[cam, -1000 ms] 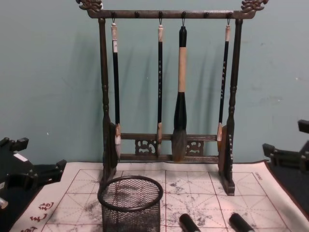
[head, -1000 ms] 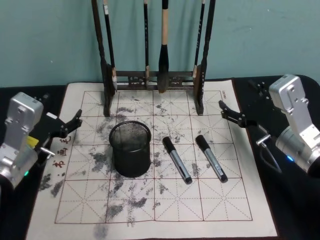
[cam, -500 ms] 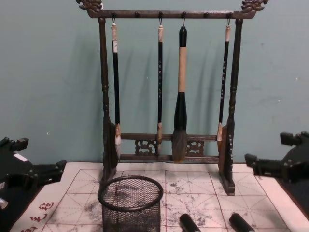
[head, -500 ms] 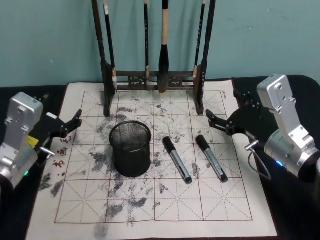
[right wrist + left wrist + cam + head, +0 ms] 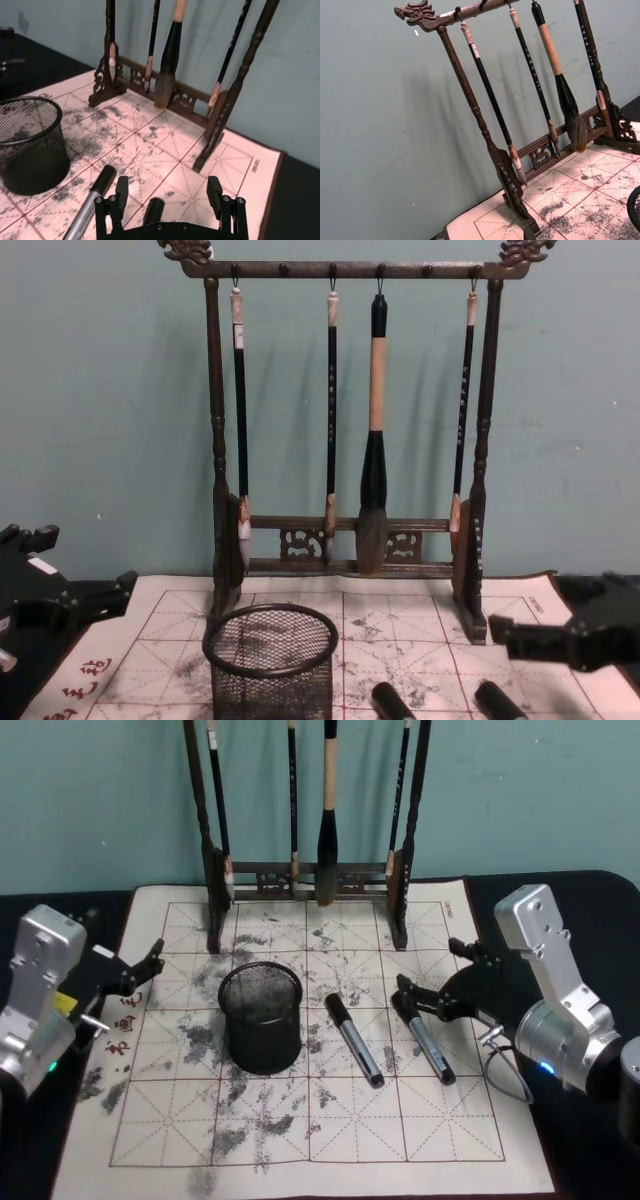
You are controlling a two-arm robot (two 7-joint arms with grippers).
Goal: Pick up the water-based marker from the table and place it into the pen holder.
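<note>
Right arm (image 5: 548, 955) reaches inward, jaws apart; left arm (image 5: 40, 975) parked.

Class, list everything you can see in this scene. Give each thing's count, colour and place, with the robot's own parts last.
black wire-mesh cylindrical pen holder: 1, black, standing on the mat, left of centre
left grey-barrelled marker with black cap: 1, grey and black, lying on the mat just right of the pen holder
right grey-barrelled marker with black cap: 1, grey and black, lying beside the left marker
dark wooden brush rack: 1, dark brown, at the mat's far edge
hanging calligraphy brushes: 4, dark handles, one thick and tan, on the rack
white practice mat with red grid: 1, ink-stained, on the table
black table: 1, under the mat
teal wall: behind the rack
left gripper: open, at the mat's left edge
right gripper: open, above the right marker's cap
</note>
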